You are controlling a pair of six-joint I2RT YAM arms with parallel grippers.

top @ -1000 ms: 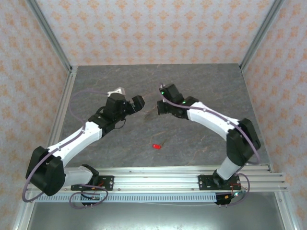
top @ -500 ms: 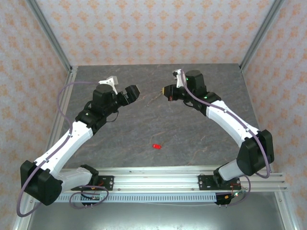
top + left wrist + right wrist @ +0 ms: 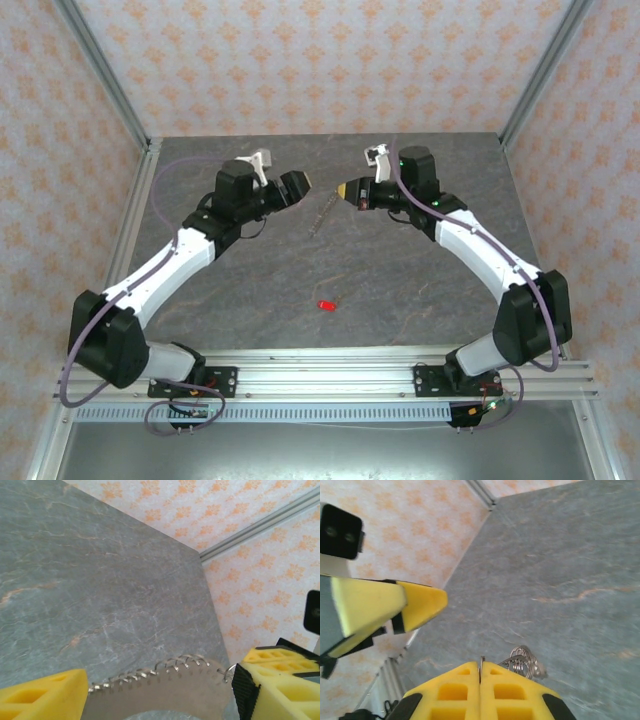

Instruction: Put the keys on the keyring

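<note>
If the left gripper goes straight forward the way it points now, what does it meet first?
Most likely the keyring, hanging from the shut right gripper: its beaded edge already spans the gap between the left gripper's open fingers. Depth beyond it is unclear.

Tiny red keys (image 3: 326, 304) lie well apart from the tilted, fringed grey keyring (image 3: 320, 212).

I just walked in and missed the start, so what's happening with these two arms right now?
The right gripper is shut on the keyring, holding it up so it dangles toward the middle. The left gripper faces it from the other side, jaws open, the ring's fringed edge just ahead of it. The small red key lies on the table nearer the arm bases, untouched and not yet on the ring.
</note>
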